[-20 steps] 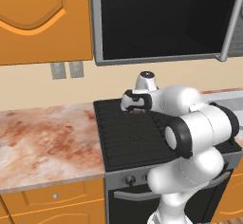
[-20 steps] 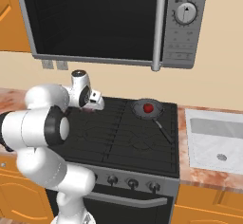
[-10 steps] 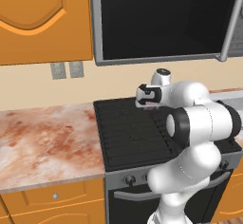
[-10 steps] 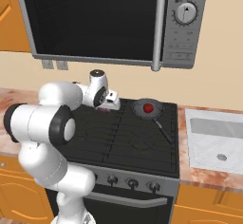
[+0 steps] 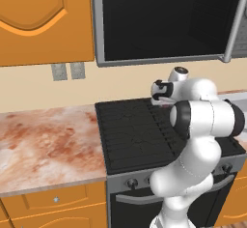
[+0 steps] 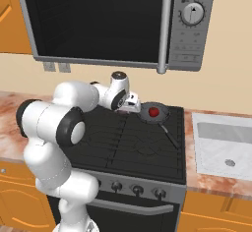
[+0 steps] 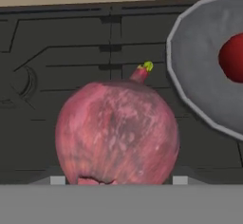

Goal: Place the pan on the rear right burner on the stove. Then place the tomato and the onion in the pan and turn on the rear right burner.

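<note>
End effector (image 6: 129,104) clamped on onion (image 7: 117,132), just beside pan (image 6: 153,113) rim; tomato (image 6: 153,111) inside; bare grate beneath.

The black stove (image 6: 142,147) sits between marbled counters (image 5: 43,145). On its far right burner (image 6: 170,115) rests the pan (image 6: 153,114), handle toward the front. A sink (image 6: 224,145) is set into the right counter.

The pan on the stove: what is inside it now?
The pan holds the tomato. The onion is outside it, held between the fingers. The hand view cuts off the pan's right part.
</note>
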Available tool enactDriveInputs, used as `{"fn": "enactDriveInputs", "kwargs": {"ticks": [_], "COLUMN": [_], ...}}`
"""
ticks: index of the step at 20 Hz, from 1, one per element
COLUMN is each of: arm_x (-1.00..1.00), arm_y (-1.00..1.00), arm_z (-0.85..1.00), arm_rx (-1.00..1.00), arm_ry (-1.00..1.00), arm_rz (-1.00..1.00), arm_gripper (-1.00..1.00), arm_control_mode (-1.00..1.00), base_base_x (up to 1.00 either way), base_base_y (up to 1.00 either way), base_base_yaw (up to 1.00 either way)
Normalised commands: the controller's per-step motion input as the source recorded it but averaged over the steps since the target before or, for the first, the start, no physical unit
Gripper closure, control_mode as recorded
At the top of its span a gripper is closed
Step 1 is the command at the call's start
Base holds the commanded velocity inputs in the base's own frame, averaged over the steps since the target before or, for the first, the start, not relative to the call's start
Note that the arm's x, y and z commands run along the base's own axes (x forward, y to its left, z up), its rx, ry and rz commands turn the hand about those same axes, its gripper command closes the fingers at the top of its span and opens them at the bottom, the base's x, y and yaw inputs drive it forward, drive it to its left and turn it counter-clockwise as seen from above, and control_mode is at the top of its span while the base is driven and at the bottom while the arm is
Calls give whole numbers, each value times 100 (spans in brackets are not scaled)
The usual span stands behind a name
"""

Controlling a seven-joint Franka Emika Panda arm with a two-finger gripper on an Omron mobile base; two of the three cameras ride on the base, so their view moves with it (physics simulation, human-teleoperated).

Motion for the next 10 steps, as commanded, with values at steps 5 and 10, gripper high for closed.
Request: {"fn": "enactDriveInputs", "kwargs": {"ticks": [5,10], "arm_x": [35,43], "arm_y": [-57,-54], "arm_z": [6,0], "arm_rx": [0,0], "arm_ry": [0,0], "arm_rz": [0,0], "arm_gripper": [100,100], "arm_control_mode": [-100,-100], "base_base_x": [0,0], "base_base_y": [0,0], "base_base_yaw": [0,0]}}
